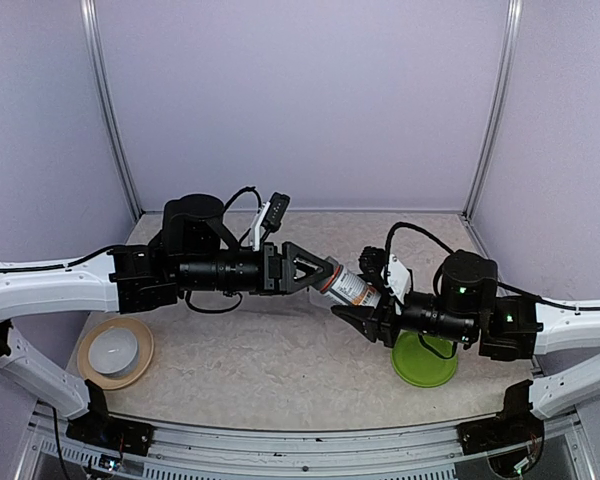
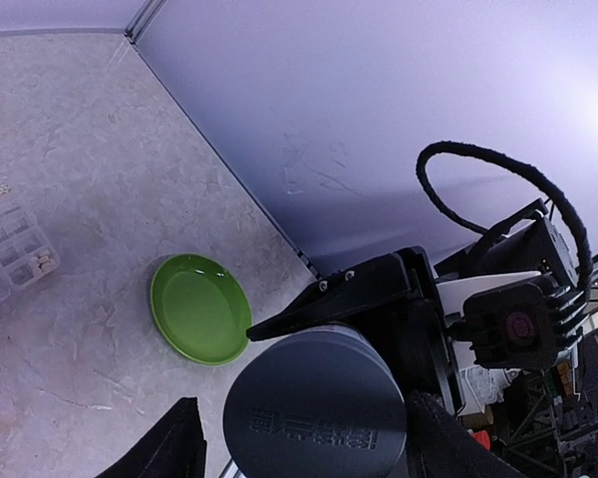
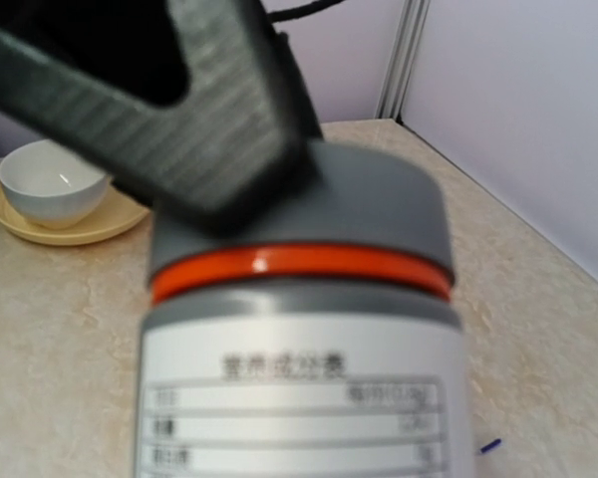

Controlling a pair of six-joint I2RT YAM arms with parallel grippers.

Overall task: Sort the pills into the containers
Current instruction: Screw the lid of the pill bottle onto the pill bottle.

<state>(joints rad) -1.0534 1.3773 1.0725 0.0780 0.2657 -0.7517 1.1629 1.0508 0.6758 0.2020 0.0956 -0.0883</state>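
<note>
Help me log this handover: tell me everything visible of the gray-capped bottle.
The bottle is a cylinder with a gray cap, an orange ring beneath and a white printed label. It hangs above the table, tipped nearly level. The right fingers hold its body; the left fingers flank the cap, their grip unclear. Contents hidden.

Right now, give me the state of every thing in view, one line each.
Gray bottle with gray cap and white-and-orange label: lifted, tilted, capped.
Left gripper: straddling the cap; grip unclear.
Right gripper: shut on the bottle's body.
Flat green plate: empty.
White bowl on tan plate: upright, looks empty.
Clear compartment box: holds a few pills; lid unclear.
</note>
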